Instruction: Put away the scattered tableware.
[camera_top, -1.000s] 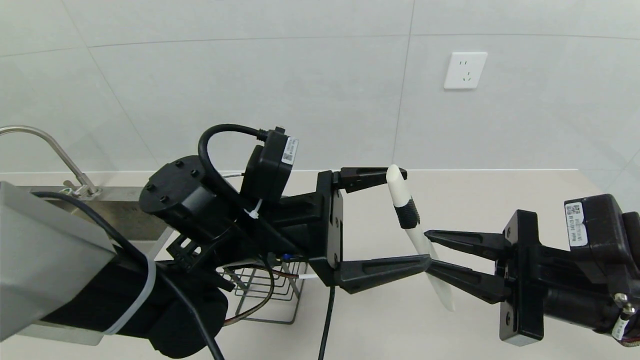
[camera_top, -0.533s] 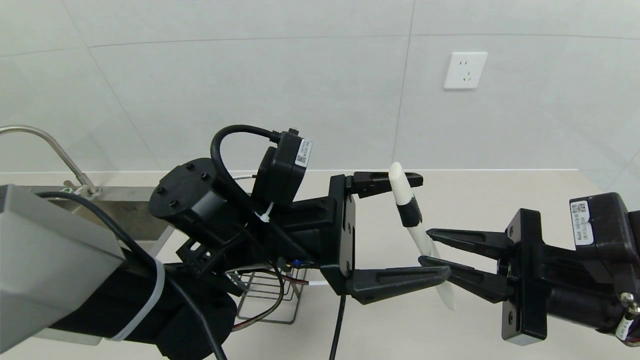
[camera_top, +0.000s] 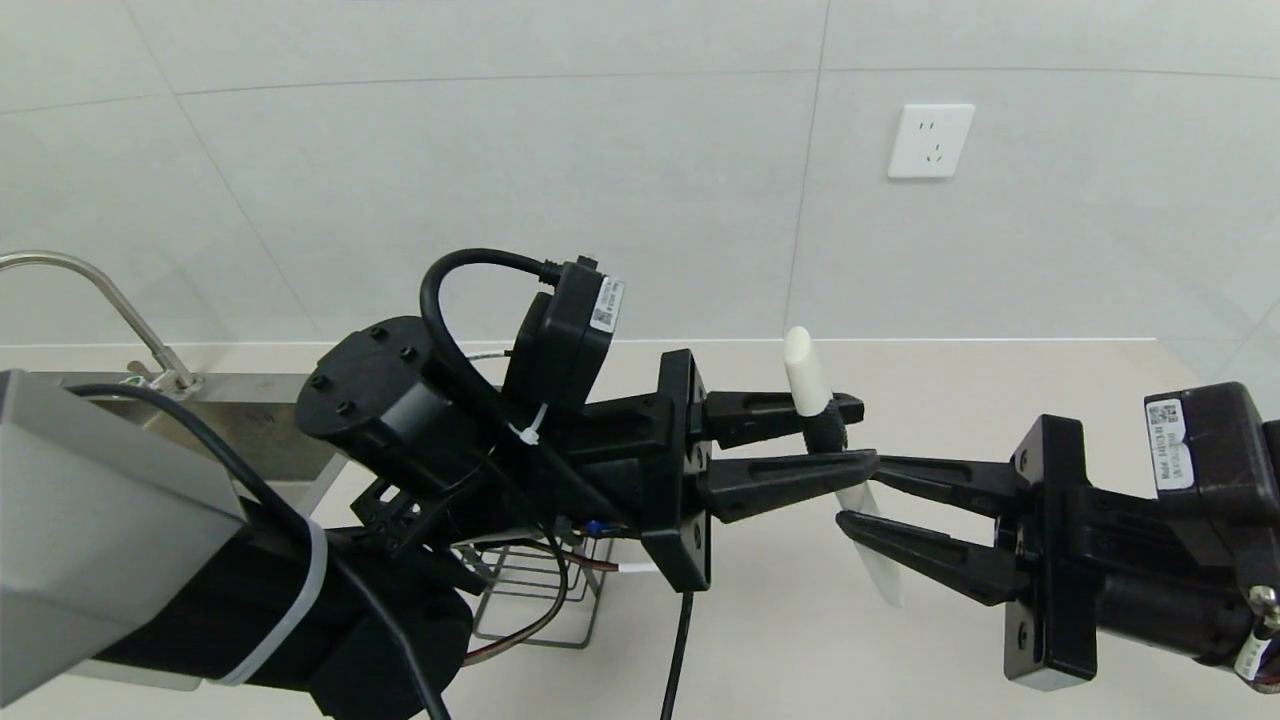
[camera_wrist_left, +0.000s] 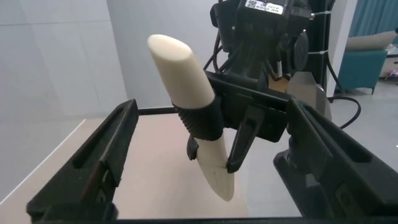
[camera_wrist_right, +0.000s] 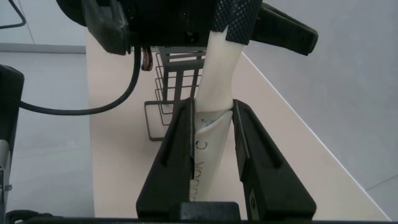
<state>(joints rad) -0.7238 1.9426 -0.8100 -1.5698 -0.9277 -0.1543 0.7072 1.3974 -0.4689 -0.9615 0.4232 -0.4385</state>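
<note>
A white utensil (camera_top: 803, 370) with a black grip band hangs tilted in the air above the beige counter (camera_top: 1000, 380). My left gripper (camera_top: 865, 433) comes in from the left, its jaws closed in on the black band. My right gripper (camera_top: 860, 490) comes in from the right, shut on the white lower part. In the left wrist view the white utensil (camera_wrist_left: 180, 68) stands between my left gripper's (camera_wrist_left: 211, 106) two fingers. In the right wrist view my right gripper (camera_wrist_right: 213, 109) clamps the white utensil (camera_wrist_right: 221, 81).
A wire basket (camera_top: 540, 590) stands on the counter under my left arm, also the wire basket (camera_wrist_right: 177, 81) in the right wrist view. A steel sink (camera_top: 230, 420) with a faucet (camera_top: 90, 280) lies at the left. A tiled wall with a socket (camera_top: 930, 140) closes the back.
My left gripper slid right until its fingers straddled the utensil, then its jaws closed from wide apart onto the black band. My right gripper kept its hold and hardly moved.
</note>
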